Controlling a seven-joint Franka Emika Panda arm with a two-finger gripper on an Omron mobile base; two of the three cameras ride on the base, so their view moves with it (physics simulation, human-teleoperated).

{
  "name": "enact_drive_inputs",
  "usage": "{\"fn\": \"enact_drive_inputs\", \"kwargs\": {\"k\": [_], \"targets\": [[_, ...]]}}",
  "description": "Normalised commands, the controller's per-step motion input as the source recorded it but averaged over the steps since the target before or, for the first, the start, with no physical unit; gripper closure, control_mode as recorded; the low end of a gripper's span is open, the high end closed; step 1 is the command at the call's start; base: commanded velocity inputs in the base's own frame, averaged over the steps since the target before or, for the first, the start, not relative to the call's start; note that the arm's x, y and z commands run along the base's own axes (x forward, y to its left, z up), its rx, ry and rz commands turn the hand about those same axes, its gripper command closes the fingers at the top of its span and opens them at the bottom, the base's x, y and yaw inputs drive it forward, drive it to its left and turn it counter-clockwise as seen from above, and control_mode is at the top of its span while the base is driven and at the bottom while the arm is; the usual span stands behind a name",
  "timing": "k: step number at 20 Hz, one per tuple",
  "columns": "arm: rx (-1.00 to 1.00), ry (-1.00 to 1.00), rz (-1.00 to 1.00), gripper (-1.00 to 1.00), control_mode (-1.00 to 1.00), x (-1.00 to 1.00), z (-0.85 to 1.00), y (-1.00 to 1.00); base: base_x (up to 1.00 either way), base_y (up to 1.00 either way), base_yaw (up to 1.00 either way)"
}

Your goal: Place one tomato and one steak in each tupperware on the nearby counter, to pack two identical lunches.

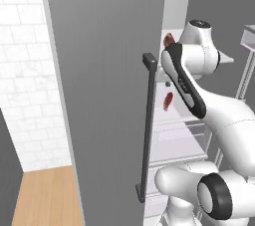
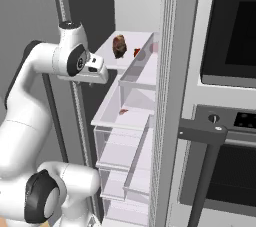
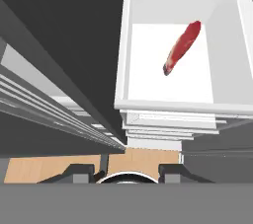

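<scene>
A long red steak lies on a white fridge shelf, below my gripper and further into the fridge. The gripper is open, its dark fingertips wide apart with nothing between them, well above the meat. The same steak shows past the arm in the left base view and as a small red patch in the right base view. On the shelf above sit a brown piece of meat and a small red tomato. The tupperware is out of view. A strip of the wooden floor shows under white tiles.
The open grey fridge door with its dark bar handle stands close on the arm's left. Clear drawers stack under the shelves. A built-in oven with a dark handle flanks the fridge on the right.
</scene>
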Motion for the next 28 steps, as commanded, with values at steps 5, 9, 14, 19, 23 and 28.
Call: {"fn": "enact_drive_inputs", "kwargs": {"k": [5,9,14,19,23,28], "targets": [[0.0,-0.08,0.0,-1.0,-1.0,-0.19,0.0,-0.18,0.0,0.0,0.0],[0.0,-0.43,0.0,-1.0,-1.0,-0.19,0.04,-0.08,0.0,0.0,0.0],[0.0,-0.39,0.0,-1.0,-1.0,-0.05,0.25,-0.08,0.0,0.0,0.0],[0.03,-0.21,-0.06,-1.0,-1.0,0.0,0.53,-0.19,0.0,0.0,0.0],[0.1,-0.03,-0.2,-1.0,-1.0,0.0,0.47,-0.16,0.0,0.0,0.0],[0.14,0.0,-0.18,-1.0,-1.0,0.0,0.43,-0.21,0.0,0.0,0.0]]}}
